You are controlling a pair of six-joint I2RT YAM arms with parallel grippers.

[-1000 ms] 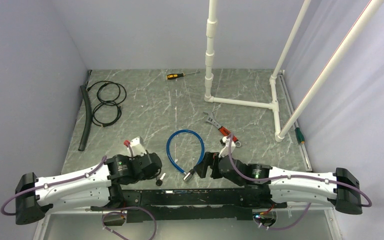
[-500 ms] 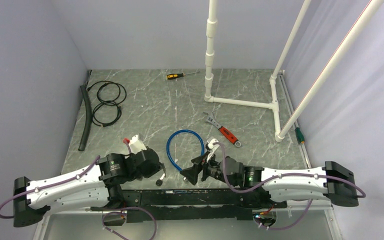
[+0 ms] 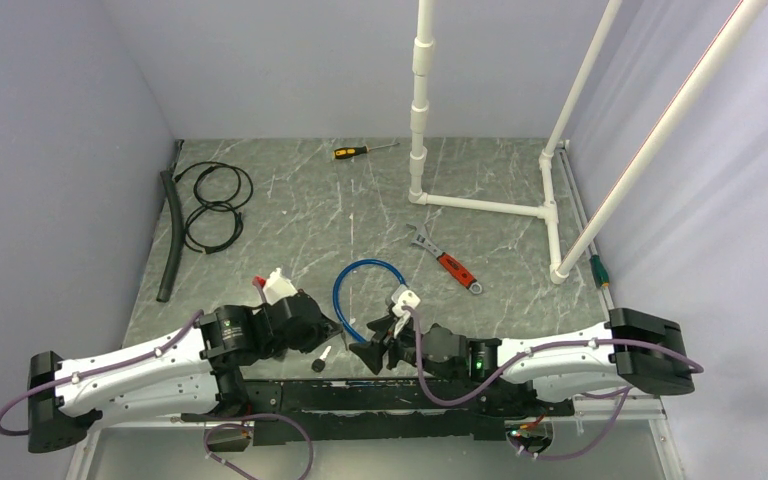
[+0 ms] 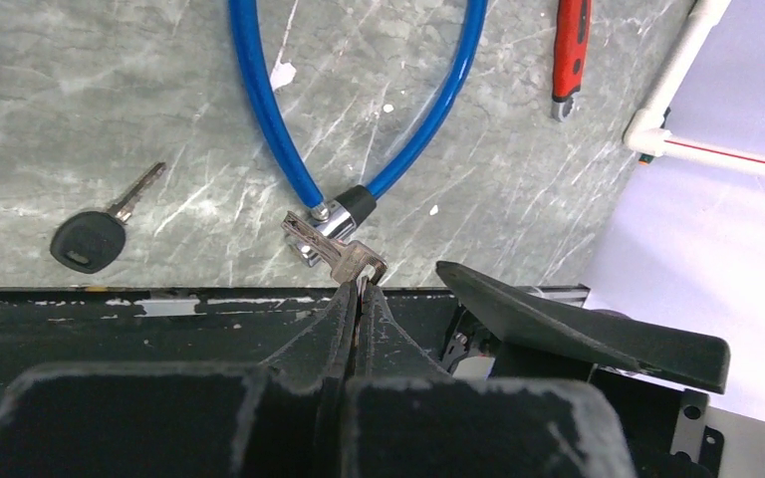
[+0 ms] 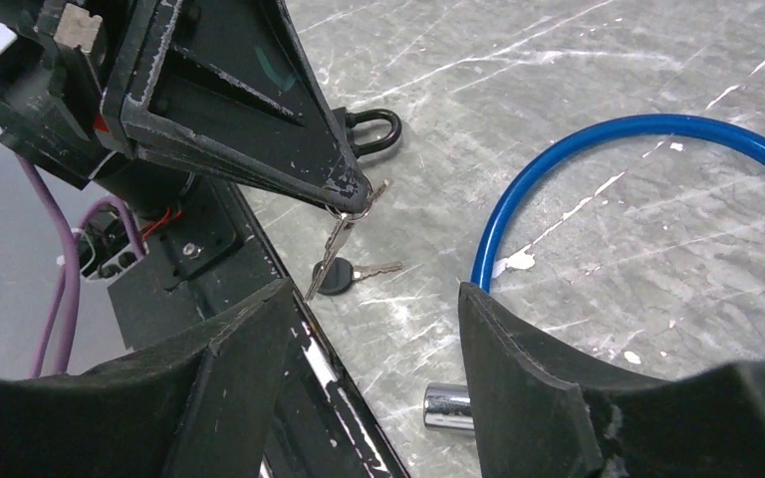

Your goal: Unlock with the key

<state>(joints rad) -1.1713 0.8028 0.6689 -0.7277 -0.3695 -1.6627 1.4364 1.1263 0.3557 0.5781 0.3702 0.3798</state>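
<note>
The lock is a blue cable loop (image 3: 338, 290) whose chrome end (image 5: 448, 406) lies on the table beside a black collar (image 4: 359, 204). My left gripper (image 4: 361, 289) is shut on a silver key (image 4: 354, 261). In the right wrist view that key (image 5: 334, 244) hangs from a ring at the left gripper's tip, above the table and apart from the chrome end. A second, black-headed key (image 4: 90, 239) lies loose near the table's front edge. My right gripper (image 5: 374, 289) is open and low over the table. The chrome end lies just inside its right finger (image 5: 528, 388).
A small black padlock (image 5: 374, 129) lies behind the left gripper. A red-handled wrench (image 3: 450, 262) sits right of the loop. At the back are a screwdriver (image 3: 355, 152), coiled black cables (image 3: 215, 200), a black hose (image 3: 168, 235) and a white pipe frame (image 3: 480, 205). A black rail (image 3: 380, 395) runs along the near edge.
The right arm has swung left to the cable's chrome end and its jaws have narrowed. The left gripper has edged right with the key.
</note>
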